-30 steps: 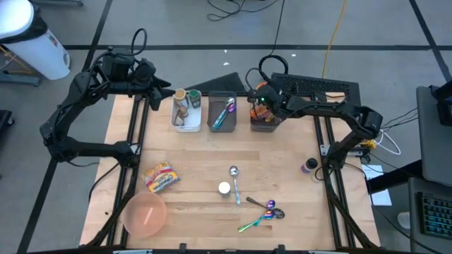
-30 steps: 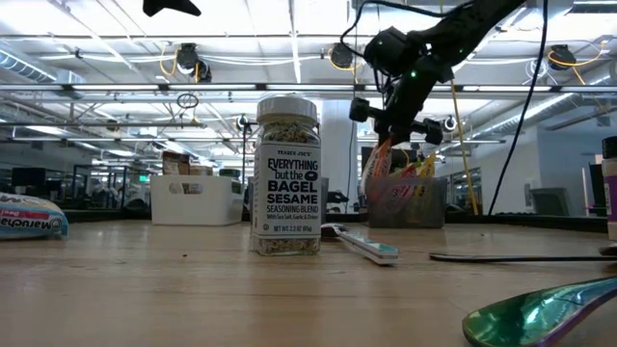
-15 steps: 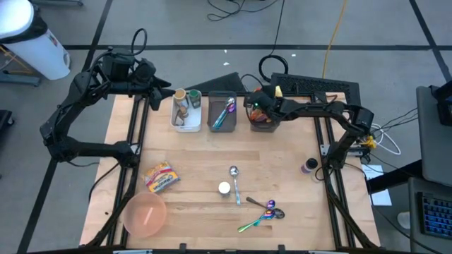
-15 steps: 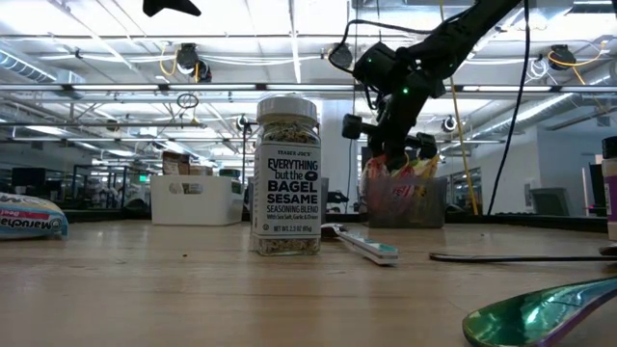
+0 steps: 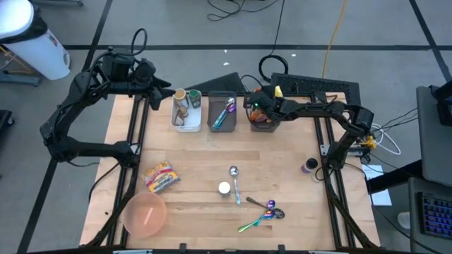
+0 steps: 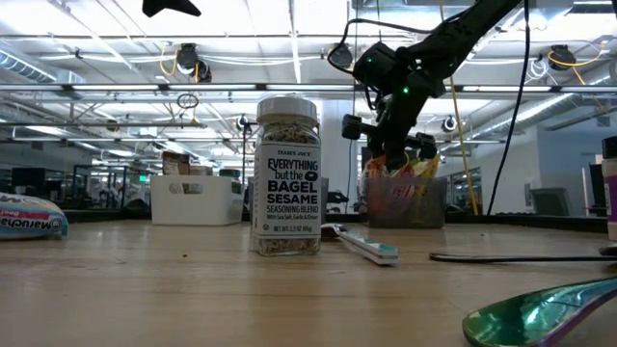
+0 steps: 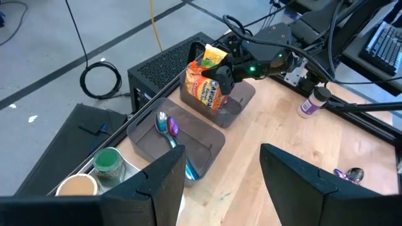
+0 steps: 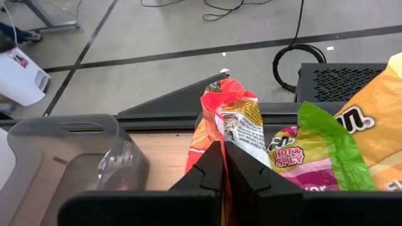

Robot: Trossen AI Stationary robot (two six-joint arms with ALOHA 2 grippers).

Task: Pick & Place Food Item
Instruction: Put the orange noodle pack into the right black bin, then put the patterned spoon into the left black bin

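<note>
Snack packet [image 8: 229, 129] pinched in the closed right claw [image 8: 223, 164] could drag neighbouring packets out of the bin [image 5: 264, 121].

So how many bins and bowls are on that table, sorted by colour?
White bin: 1
Grey bins: 2, the middle bin and the snack bin
Pink bowl: 1
Total: 4
</note>
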